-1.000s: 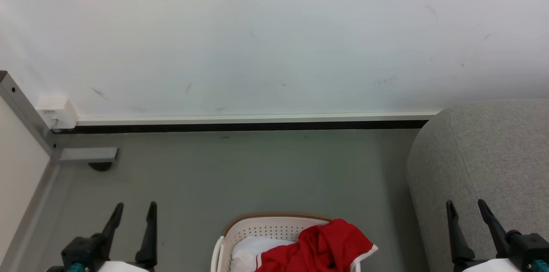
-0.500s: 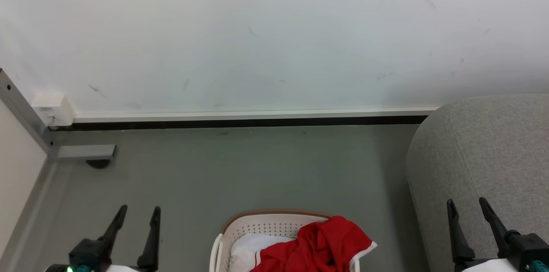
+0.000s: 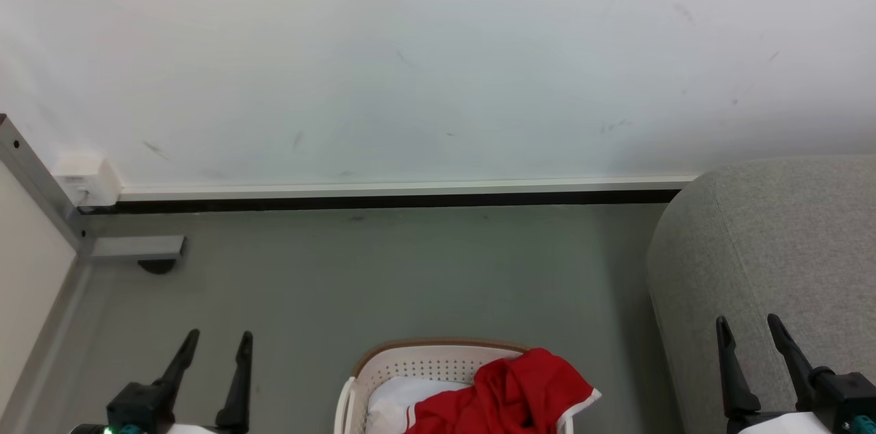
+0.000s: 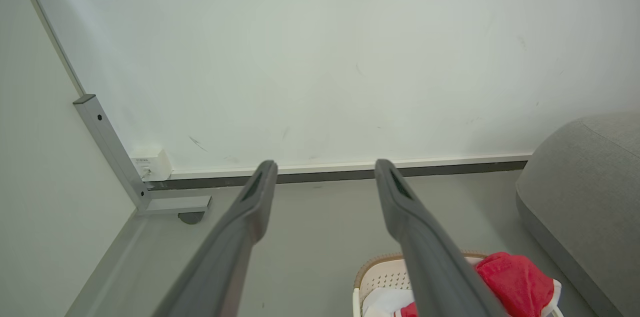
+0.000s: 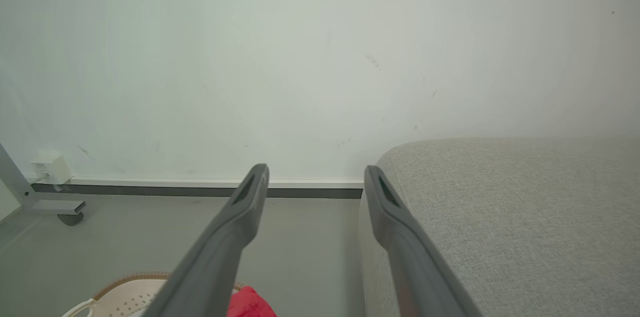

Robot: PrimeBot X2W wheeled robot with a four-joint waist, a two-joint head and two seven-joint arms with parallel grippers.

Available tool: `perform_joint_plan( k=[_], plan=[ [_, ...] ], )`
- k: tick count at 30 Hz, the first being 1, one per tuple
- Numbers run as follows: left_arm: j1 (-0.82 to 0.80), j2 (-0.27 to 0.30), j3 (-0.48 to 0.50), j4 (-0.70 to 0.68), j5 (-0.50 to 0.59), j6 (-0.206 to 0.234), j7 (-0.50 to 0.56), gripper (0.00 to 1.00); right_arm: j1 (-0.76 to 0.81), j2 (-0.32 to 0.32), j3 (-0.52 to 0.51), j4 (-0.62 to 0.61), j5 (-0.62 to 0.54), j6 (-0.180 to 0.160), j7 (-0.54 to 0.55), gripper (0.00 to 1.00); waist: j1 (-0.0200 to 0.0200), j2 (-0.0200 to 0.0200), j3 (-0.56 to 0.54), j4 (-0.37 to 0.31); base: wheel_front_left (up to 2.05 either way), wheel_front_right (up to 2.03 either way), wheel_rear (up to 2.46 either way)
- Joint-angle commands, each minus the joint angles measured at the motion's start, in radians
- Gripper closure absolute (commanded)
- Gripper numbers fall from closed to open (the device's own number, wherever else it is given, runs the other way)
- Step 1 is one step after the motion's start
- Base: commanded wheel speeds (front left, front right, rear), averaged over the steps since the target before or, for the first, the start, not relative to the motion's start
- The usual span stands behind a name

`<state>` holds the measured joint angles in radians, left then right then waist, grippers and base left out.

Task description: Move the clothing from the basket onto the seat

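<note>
The red clothing (image 3: pixel 506 393) with white trim is heaped in the cream basket (image 3: pixel 424 360) at the bottom middle of the head view, spilling over its right rim; it also shows in the left wrist view (image 4: pixel 515 282) and the right wrist view (image 5: pixel 247 304). The grey seat (image 3: pixel 773 249) stands to the right of the basket. My left gripper (image 3: pixel 217 338) hangs open over the floor left of the basket, holding nothing. My right gripper (image 3: pixel 747 322) stands open in front of the seat, well right of the basket, also with nothing between its fingers.
A white wall with a dark skirting strip (image 3: pixel 383 201) runs across the back. At the left a grey metal frame with a foot (image 3: pixel 137 249) and a small white box (image 3: pixel 85 177) meet a pale panel. Grey floor (image 3: pixel 383 276) lies between wall and basket. A pale pad (image 3: pixel 397 396) lies inside the basket.
The whole head view has shifted slightly, so the camera moved a little. Both grippers stay open and low, and the clothing lies as before.
</note>
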<state>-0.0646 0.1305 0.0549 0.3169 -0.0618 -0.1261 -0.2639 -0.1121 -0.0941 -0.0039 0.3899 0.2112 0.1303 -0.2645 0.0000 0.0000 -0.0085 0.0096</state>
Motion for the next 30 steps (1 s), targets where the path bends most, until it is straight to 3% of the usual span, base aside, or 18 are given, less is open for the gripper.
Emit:
perform_joint_plan(
  k=[1,9,18,26,30],
  plan=[
    [-0.002,0.007,0.004,0.002,-0.003,-0.002,-0.001,0.0,-0.004,-0.005,0.002,0.002,0.006,0.001,0.0,0.0,0.0,0.0,-0.001,-0.002,0.0,0.0,0.0],
    [-0.017,0.009,-0.027,0.005,0.005,-0.004,-0.001,0.0,-0.034,-0.008,0.022,-0.013,0.016,0.001,0.0,0.0,0.0,0.0,0.022,-0.046,0.0,0.0,0.0],
    [-0.12,0.014,-0.156,0.057,0.03,-0.003,-0.001,0.0,-0.074,-0.011,0.041,-0.055,0.009,0.001,0.0,0.0,0.0,0.0,0.115,-0.096,0.0,0.0,0.0],
    [-0.317,0.022,-0.341,0.239,0.072,-0.004,-0.001,0.0,-0.156,-0.006,0.055,-0.126,-0.005,0.001,0.0,0.0,0.0,0.0,0.268,-0.141,0.0,0.0,0.0],
    [-0.425,-0.002,-0.456,0.378,0.1,-0.004,0.018,0.0,-0.198,0.003,0.056,-0.168,-0.011,0.001,0.0,0.0,0.0,0.0,0.352,-0.155,0.0,0.0,0.0]
  ],
)
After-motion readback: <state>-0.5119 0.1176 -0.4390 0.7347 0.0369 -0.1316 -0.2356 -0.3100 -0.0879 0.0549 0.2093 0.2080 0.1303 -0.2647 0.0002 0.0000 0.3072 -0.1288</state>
